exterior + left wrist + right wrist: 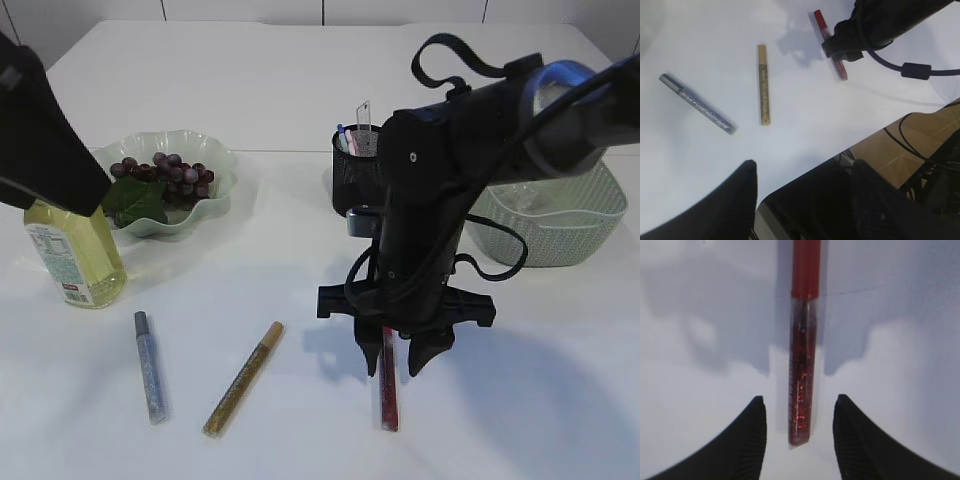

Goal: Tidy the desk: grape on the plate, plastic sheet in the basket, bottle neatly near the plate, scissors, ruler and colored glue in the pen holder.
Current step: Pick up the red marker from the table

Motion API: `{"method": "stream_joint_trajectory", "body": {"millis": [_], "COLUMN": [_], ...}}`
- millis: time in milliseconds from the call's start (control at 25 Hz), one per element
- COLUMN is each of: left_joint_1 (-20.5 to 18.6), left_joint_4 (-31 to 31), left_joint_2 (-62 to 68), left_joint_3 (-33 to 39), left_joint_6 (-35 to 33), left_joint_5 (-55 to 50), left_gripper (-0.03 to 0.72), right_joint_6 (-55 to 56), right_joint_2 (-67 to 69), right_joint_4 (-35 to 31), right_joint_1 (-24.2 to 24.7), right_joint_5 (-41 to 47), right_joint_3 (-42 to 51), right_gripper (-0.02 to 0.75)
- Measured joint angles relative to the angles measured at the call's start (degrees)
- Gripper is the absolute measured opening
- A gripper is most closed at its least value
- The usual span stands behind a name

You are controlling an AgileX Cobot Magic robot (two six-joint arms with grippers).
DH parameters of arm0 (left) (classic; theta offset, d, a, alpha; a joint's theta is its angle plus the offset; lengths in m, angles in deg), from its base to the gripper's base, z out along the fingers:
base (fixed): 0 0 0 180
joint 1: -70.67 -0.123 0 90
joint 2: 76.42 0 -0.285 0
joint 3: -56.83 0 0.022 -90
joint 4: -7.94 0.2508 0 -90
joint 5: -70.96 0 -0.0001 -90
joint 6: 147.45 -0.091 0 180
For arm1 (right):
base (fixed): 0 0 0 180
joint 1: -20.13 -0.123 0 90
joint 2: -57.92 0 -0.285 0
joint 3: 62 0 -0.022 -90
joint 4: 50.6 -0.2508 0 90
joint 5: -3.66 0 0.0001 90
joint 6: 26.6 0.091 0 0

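A red glitter glue pen lies on the white table. My right gripper is open and straddles its upper end. In the right wrist view the pen lies between the open fingers, not touched. A gold glue pen and a silver glue pen lie to the left. They also show in the left wrist view, gold and silver. My left gripper is open and empty. Grapes lie on the green plate. The yellow bottle stands beside it, under my left arm.
A black mesh pen holder holding scissors and a ruler stands behind my right arm. A pale green basket stands at the right; I cannot tell its contents. The table's front edge is close under the left gripper.
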Motion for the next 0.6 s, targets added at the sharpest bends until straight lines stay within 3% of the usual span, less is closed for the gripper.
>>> {"method": "stream_joint_trajectory", "body": {"millis": [600], "left_joint_1": [0.00], "left_joint_4": [0.10], "left_joint_2": [0.00], "left_joint_3": [0.00], "left_joint_6": [0.00], "left_joint_5": [0.00], "left_gripper": [0.435], "right_joint_6": [1.93], "right_joint_2": [1.39], "right_joint_4": [2.93], "right_joint_1": [-0.10], "right_joint_5": [-3.30], "right_joint_3": [-0.58], "right_gripper": [0.358]}}
